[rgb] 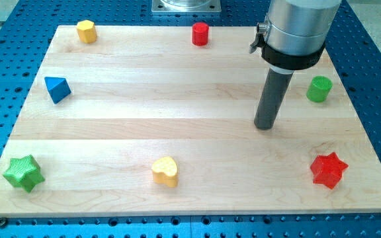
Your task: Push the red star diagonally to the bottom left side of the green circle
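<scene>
Your tip (pixel 265 126) sits mid-right on the tabletop (pixel 177 112), touching nothing, no hand to open or close; red star (pixel 328 170) lies bottom right, below green circle (pixel 319 88), so swing under its right side and shove up-left, stopping short.

Arm housing (pixel 301 30) cut off by view's top; nothing else hidden.

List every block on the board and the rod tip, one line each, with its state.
red star: flat, untouched
green circle: upright, untouched
red cylinder: upright
yellow hexagon block: upright
blue triangle: untouched
green star: flat
yellow heart: flat
my tip: touching no block, up-left of red star
</scene>
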Controlling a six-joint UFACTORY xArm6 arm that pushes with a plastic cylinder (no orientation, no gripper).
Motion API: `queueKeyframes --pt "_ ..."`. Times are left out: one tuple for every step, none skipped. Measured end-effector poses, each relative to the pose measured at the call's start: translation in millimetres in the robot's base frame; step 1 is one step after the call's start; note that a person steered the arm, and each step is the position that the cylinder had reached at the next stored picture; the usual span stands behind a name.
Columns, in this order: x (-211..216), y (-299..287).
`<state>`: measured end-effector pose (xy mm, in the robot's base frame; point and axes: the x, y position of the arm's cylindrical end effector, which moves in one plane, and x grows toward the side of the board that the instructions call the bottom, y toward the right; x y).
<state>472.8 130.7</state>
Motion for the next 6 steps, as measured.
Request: queueKeyframes --pt "4.5 9.5" --pt "7.1 101.5" --pt "50.7 174.3" --pt "120.5 156.0" --pt "126.9 87.0" --pt "87.9 45.3"
